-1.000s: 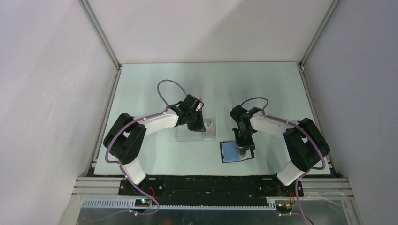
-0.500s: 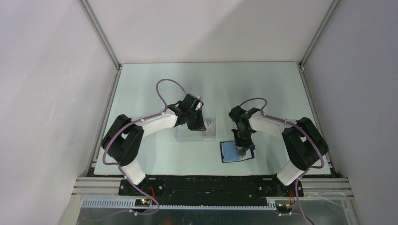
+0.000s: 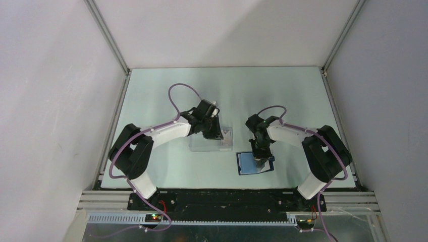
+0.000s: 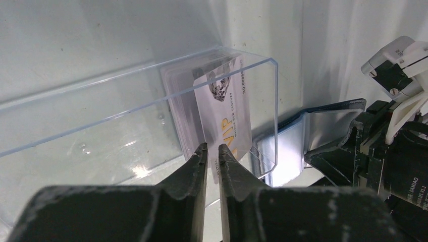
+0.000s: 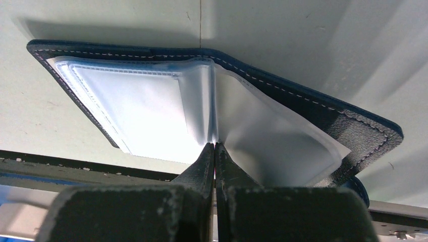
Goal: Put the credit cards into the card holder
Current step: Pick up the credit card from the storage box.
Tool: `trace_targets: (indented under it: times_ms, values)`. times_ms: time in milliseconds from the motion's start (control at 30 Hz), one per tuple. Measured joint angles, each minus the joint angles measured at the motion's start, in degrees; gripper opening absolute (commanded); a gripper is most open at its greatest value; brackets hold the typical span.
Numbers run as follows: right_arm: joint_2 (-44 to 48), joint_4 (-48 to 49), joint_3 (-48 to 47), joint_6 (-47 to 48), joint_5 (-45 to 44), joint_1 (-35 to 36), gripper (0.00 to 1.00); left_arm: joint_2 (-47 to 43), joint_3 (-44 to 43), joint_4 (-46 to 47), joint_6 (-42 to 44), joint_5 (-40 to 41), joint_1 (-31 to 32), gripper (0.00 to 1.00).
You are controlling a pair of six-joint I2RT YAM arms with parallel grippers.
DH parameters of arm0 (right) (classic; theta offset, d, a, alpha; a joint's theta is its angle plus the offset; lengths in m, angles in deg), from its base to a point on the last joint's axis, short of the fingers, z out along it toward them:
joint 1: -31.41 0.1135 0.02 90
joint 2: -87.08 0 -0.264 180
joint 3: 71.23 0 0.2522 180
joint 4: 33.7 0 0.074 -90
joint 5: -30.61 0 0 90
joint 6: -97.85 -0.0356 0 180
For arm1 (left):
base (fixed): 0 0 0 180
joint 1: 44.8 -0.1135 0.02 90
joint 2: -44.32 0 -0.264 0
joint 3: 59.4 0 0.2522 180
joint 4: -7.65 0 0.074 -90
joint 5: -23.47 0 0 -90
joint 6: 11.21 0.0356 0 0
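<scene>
The credit cards (image 4: 177,108) stand as a pale stack inside a clear plastic tray (image 4: 101,118). My left gripper (image 4: 212,148) is slightly open at the front card (image 4: 224,113), a white one with gold "VIP" lettering, tilted away from the stack. In the top view this gripper (image 3: 217,133) is over the tray's right end (image 3: 202,145). The card holder (image 3: 247,164) lies open near the front edge, navy outside (image 5: 323,113) with pale inner sleeves (image 5: 146,108). My right gripper (image 5: 215,147) is shut on the middle sleeve of the card holder and holds it raised; it also shows in the top view (image 3: 261,158).
The card holder (image 4: 323,133) and my right arm (image 4: 393,136) are just right of the tray in the left wrist view. The black base rail (image 3: 227,197) runs along the near table edge. White walls enclose the table.
My left gripper has shifted slightly right and nearer over the tray's right end. The right arm and card holder have barely moved.
</scene>
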Motion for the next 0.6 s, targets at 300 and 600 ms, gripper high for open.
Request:
trace_targets:
  times_ms: [300,600]
  values:
    - [-0.1,0.0,0.0,0.0,0.0,0.2,0.0,0.0,-0.3,0.0,0.0,0.0,0.3,0.23]
    - [-0.3,0.0,0.0,0.0,0.0,0.3,0.0,-0.6,-1.1,0.1,0.0,-0.5,0.5,0.24]
